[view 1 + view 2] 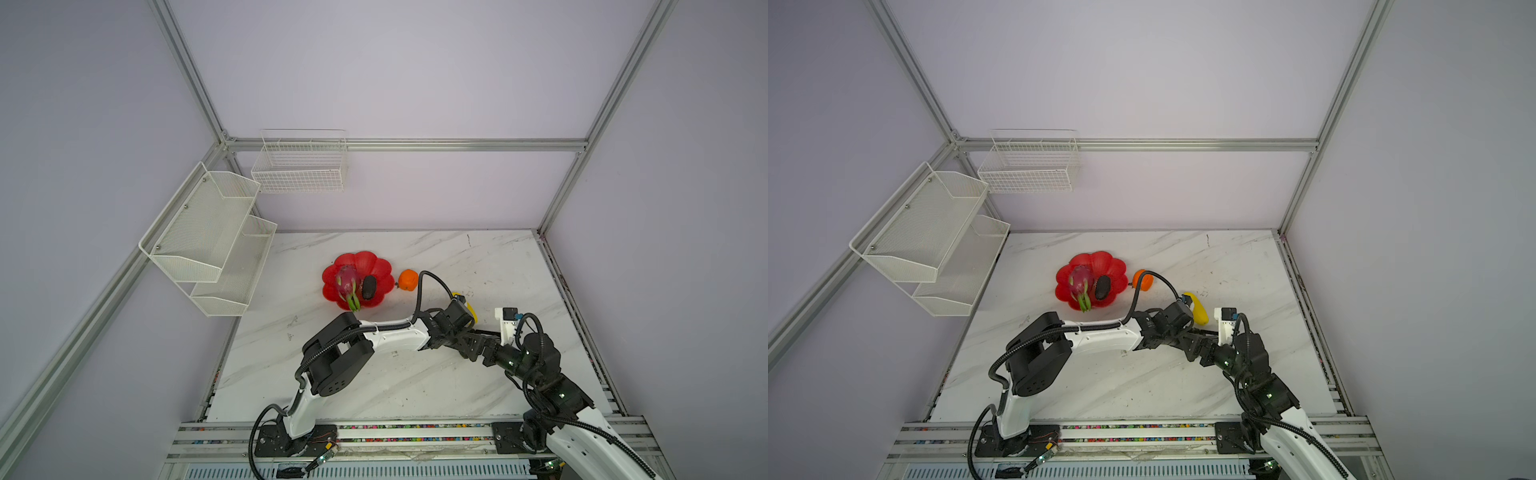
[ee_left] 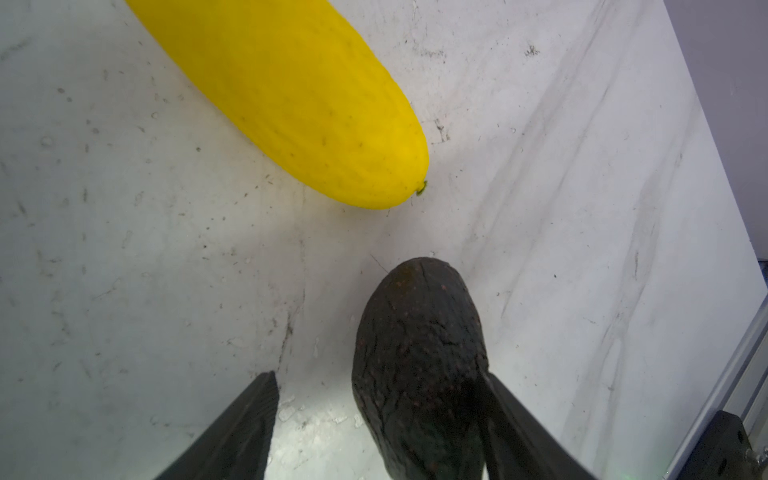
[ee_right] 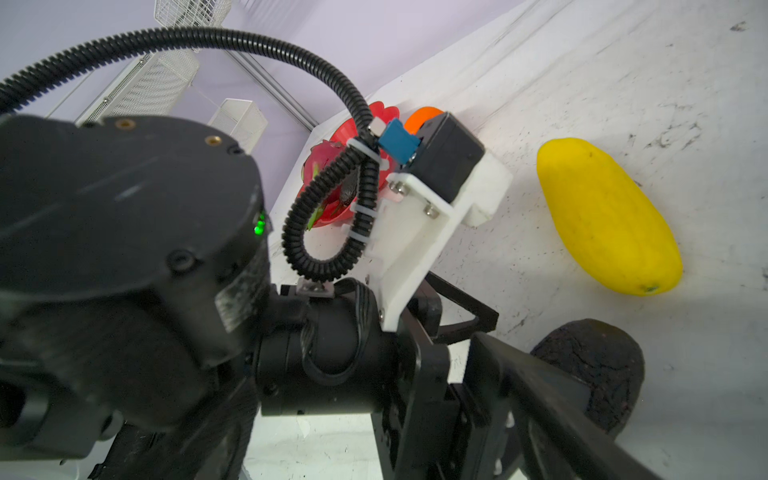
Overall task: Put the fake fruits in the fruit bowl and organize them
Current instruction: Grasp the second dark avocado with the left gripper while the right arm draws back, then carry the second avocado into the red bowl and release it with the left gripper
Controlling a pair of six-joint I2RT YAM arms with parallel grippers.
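Your left gripper (image 2: 378, 376) reaches across to the right half of the table (image 1: 478, 257), low over the marble, with its jaws parted around the second dark oval (image 2: 419, 353). In the left wrist view, 1 finger (image 2: 511, 415) lies against that fruit. The other finger stands clear of it with bare table between, so the fruit is not yet clamped. The oval lies on the table near the mango's (image 2: 299, 95) blunt end, and the 2 fruits are apart. The mango lies right of the table's middle.

Your right gripper (image 1: 1196, 343) sits close beside the left wrist, plain to see in both top views, with its jaws wide apart.

The fruit bowl (image 1: 365, 257) rests left of the table's middle, toward the far edge. Inside it lie 2 fruits: the dragon fruit (image 1: 345, 282), with its green tips toward the near rim, and the first dark oval (image 1: 369, 286) on its right. The orange (image 1: 408, 279) sits on the table just beside the bowl's right rim.
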